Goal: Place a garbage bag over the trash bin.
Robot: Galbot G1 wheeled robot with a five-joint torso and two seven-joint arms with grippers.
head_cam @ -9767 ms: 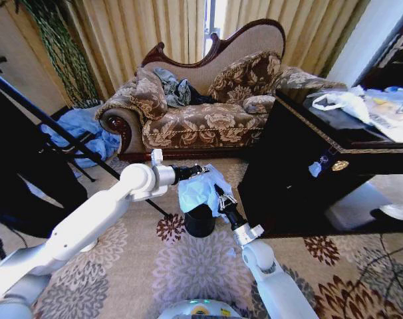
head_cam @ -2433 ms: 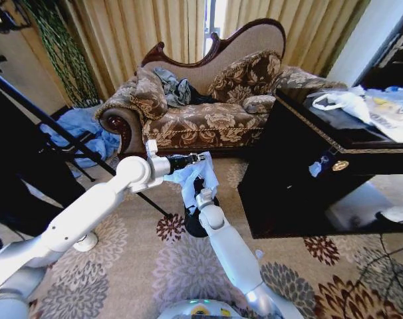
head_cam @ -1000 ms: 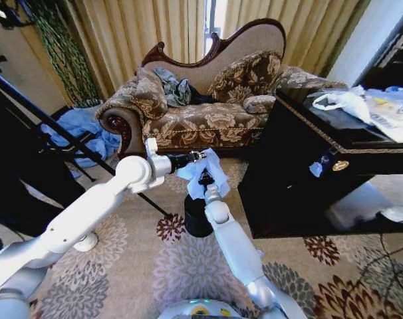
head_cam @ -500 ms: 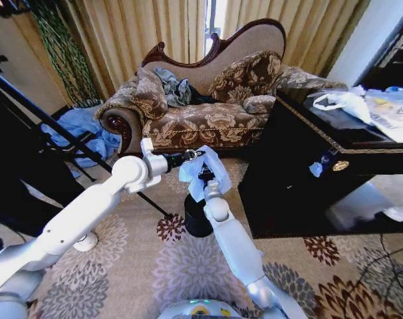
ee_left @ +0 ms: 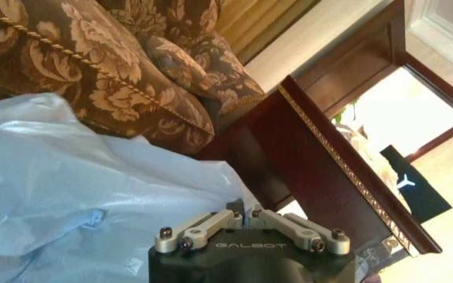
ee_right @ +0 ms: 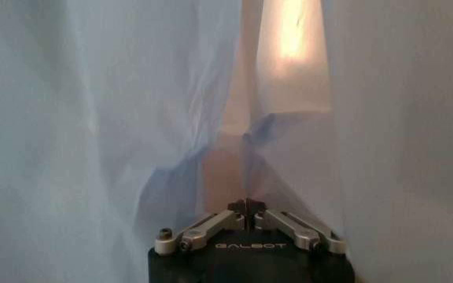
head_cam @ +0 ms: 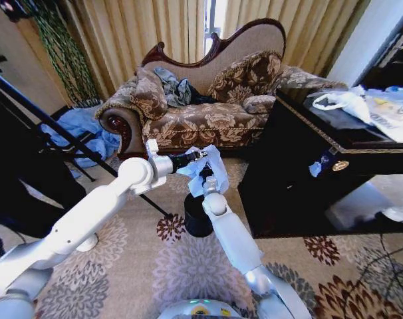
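Task approx. halfway, by my read: the garbage bag [head_cam: 207, 174] is off the floor and held in the air directly above the trash bin [head_cam: 197, 216], but it isn't over the rim yet. The bin's black wall shows bare below the plastic, so nothing is seated.

Left gripper [head_cam: 200, 155] sits at the bag's upper edge, reaching in from the robot's left w/ its forearm roughly level. In the left wrist view its fingers [ee_left: 203, 227] are drawn together at the tips with the plastic bunched right against them, i.e. clamped on a fold of the bag. Right gripper [head_cam: 207, 175] reaches forward about level, arm slanting in from the robot's right, and is buried in the plastic. In the right wrist view its fingers [ee_right: 278, 223] meet at the tips with film gathered between them (looks like a pinch on the bag, though the fold itself is hard to make out).

Left to do, judging from this: spread the mouth open, lower it around the bin, fold the edge over the rim.

The bag itself: thin, pale blue-white, translucent, very crinkled. It hangs as a crumpled bunch, not an open sack, and light glows through it in the right wrist view. Mouth opening can't be told from here.

Bin stands upright on the patterned carpet [head_cam: 188, 266], between the sofa [head_cam: 208, 113] and the dark cabinet [head_cam: 308, 173].
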